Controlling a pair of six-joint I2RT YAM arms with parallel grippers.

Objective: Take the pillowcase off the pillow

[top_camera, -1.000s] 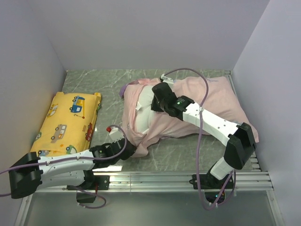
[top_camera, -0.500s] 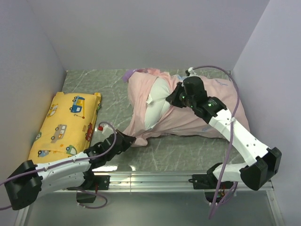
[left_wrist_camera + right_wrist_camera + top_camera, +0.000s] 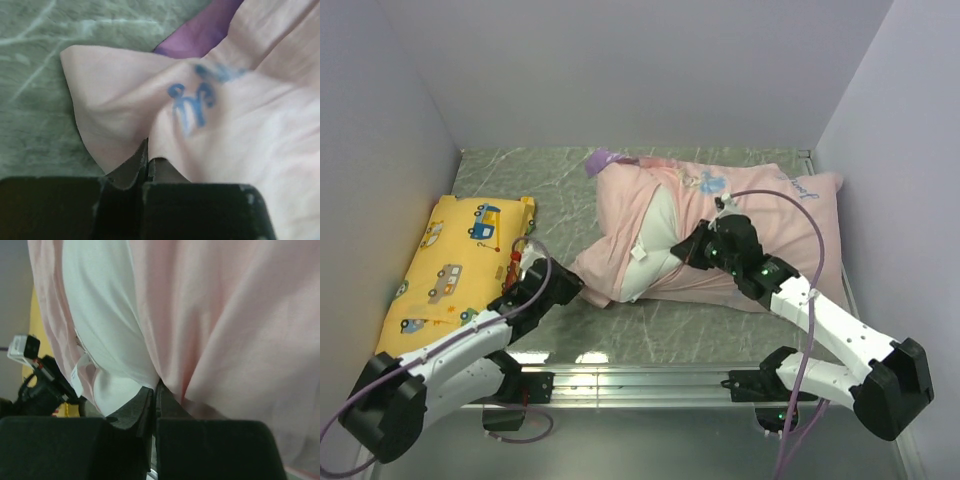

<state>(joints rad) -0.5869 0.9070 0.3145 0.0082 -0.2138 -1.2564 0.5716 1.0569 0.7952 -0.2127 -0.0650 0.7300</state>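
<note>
While my left gripper (image 3: 148, 150) pinches a corner of the pillowcase (image 3: 770, 215) on the table (image 3: 545, 180), my right gripper (image 3: 156, 387) is clenched at its opening where the pillow (image 3: 655, 235) bulges out; if it nips cover with stuffing, pulling apart only stretches cloth or slips.

Left arm is stretching out low, forward and to the right, links nearly flat. Left tool (image 3: 570, 284) is pinching a corner of the pillowcase (image 3: 110, 100), fingers fully together. Right arm is folding back at the elbow low on the far right, forearm running forward-left, wrist dipping. Right tool (image 3: 688, 250) is clamping the pillowcase's open edge, fingers pressed together, no gap showing.
</note>
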